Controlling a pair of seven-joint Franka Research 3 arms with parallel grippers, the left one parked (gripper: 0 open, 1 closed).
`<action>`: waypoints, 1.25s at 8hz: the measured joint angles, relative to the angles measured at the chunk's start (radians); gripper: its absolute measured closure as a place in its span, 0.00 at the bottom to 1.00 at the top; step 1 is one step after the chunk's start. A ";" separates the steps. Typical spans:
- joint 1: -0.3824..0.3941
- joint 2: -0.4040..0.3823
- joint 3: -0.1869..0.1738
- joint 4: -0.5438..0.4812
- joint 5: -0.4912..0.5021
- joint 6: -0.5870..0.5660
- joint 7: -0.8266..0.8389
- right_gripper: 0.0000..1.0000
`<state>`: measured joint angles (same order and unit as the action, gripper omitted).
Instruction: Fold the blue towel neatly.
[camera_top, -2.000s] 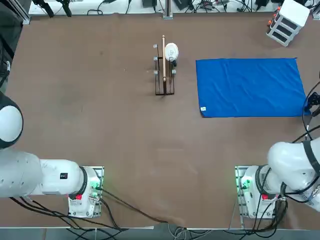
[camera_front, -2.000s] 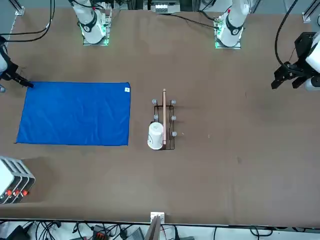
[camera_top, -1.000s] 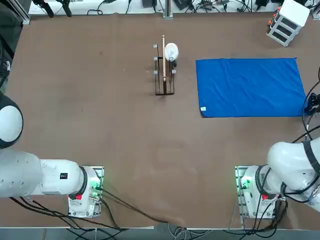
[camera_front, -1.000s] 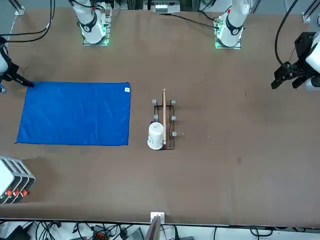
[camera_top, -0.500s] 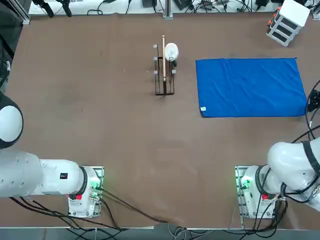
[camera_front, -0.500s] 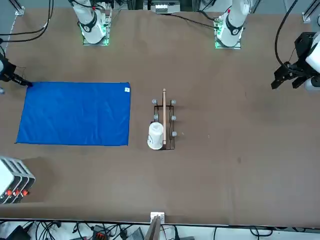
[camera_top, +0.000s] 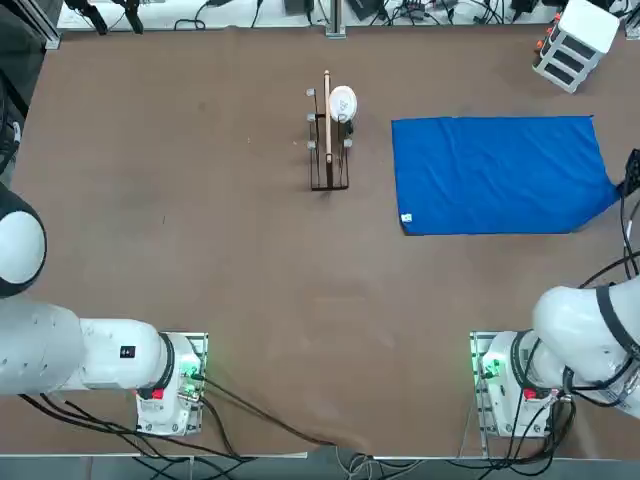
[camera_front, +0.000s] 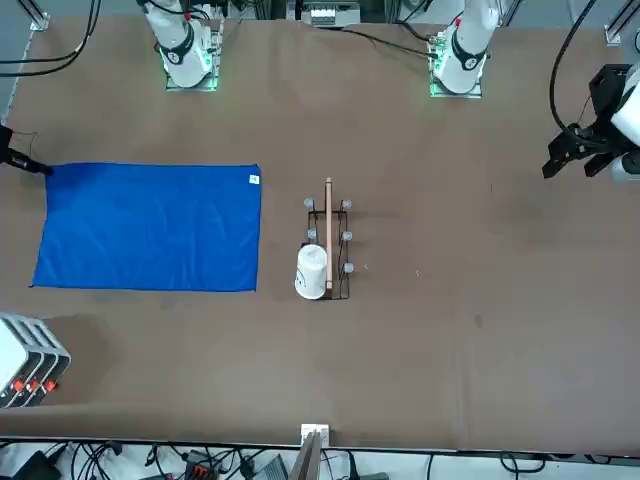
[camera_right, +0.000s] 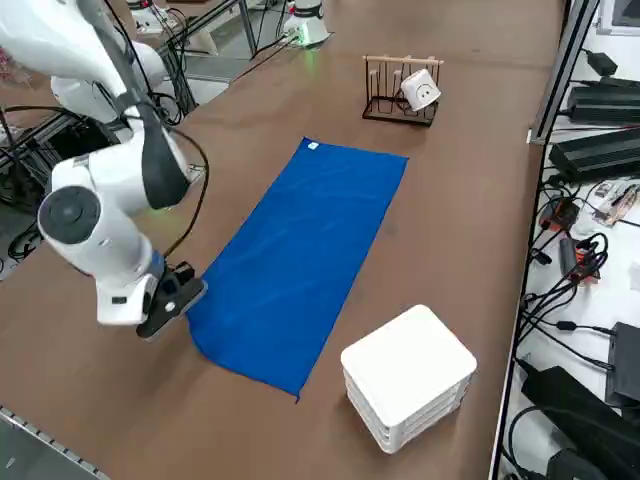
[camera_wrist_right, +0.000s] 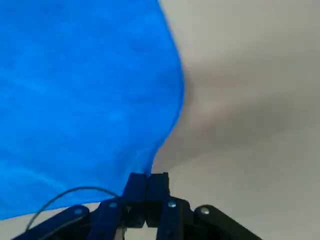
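Find the towel (camera_top: 500, 175) spread almost whole in the right half of the top view, and at centre left in the front view. Find the right gripper (camera_wrist_right: 148, 179) at its lower right corner in the top view, with fingers together, clamped on that corner of the towel. In the wrist view, see cloth running into the fingertips and curving up off the table (camera_top: 250, 300).

Judge this the opening of the first fold: corner caught and drawn inward a little, but with no layer laid over another. Next, probably raise the corner clear, carry it over the flat cloth and set it down along an opposite edge; can't tell which from here. Keep the grip firm and the travel low and slow, so as not to drag the whole sheet or leave the edge skewed. Might well need smoothing afterwards, with just one corner held.

Note the white tag (camera_top: 406, 217) at the lower left corner in the top view. Watch for the crate (camera_right: 410, 370) near the towel, lower centre in the side view, upper right in the top view. Leave alone the rack (camera_top: 328, 165) and mug (camera_top: 343, 104), upper centre in the top view, apart from the towel. Mind the cable (camera_right: 205, 185) looping beside the right arm (camera_right: 125, 190).
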<state>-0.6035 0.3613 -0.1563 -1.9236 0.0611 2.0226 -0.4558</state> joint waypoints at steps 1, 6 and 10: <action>0.047 -0.029 0.001 0.001 0.003 -0.037 0.016 0.98; 0.371 -0.151 0.008 0.002 0.011 -0.231 0.181 0.98; 0.670 -0.235 0.012 -0.016 0.016 -0.331 0.306 0.98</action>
<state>0.0668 0.1267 -0.1447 -1.9399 0.0773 1.6913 -0.1503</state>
